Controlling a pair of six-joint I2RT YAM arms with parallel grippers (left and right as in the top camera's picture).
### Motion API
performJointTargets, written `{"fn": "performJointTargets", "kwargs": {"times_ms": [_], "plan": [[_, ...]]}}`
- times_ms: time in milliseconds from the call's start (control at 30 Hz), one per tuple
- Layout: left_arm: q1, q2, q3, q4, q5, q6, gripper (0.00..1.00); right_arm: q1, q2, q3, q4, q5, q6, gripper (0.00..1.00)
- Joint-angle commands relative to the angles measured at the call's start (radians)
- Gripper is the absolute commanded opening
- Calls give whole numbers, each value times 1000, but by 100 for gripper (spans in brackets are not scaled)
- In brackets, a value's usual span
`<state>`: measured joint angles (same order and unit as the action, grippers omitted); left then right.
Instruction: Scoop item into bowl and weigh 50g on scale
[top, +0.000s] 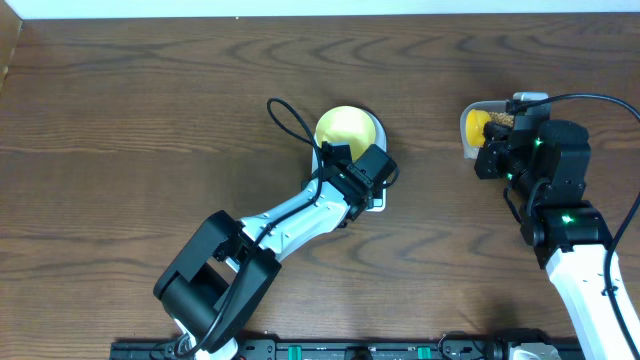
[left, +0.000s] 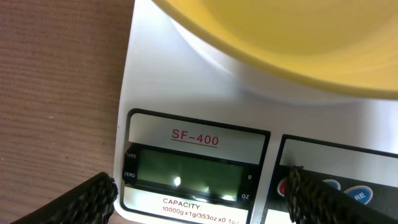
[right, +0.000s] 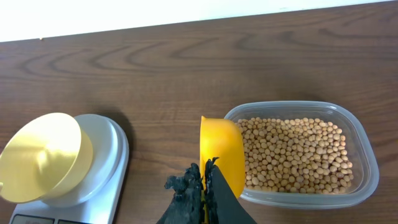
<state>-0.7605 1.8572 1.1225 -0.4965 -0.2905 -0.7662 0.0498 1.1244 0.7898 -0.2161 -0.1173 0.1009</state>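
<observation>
Black fingers (left: 93, 196) of your left gripper (left: 199, 191) stand spread wide, holding nothing, above a dark wood-grain table (top: 120, 100) that runs back to a white backdrop (right: 124, 12). Directly beneath them lies the white scale (left: 186, 81), its display (left: 186, 174) between the fingertips, and the pale-yellow bowl (left: 298, 37) sits on the platform just beyond. Further right, your right gripper (right: 204, 177) is pressed together on the handle of a yellow scoop (right: 221, 149), whose blade is held well above the left part of a clear container (right: 367, 162). Tan beans (right: 292, 149) lie in that container, just right of the fingertips.
</observation>
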Motion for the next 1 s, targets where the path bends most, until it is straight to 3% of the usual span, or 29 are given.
{"fn": "performJointTargets", "kwargs": {"times_ms": [0, 567, 833, 900, 967], "plan": [[2, 18, -5, -7, -2, -9, 89, -9, -7, 16, -1, -10, -13, 1], [3, -187, -5, -71, 1, 56, 89, -9, -7, 16, -2, -9, -13, 1], [3, -204, -5, -93, 2, 56, 89, -9, -7, 16, -3, -9, -13, 1], [5, -204, -5, -97, 2, 104, 89, -9, -7, 16, -4, -9, -13, 1], [5, -206, -5, -97, 2, 241, 89, -9, -7, 16, -4, -9, -13, 1]]}}
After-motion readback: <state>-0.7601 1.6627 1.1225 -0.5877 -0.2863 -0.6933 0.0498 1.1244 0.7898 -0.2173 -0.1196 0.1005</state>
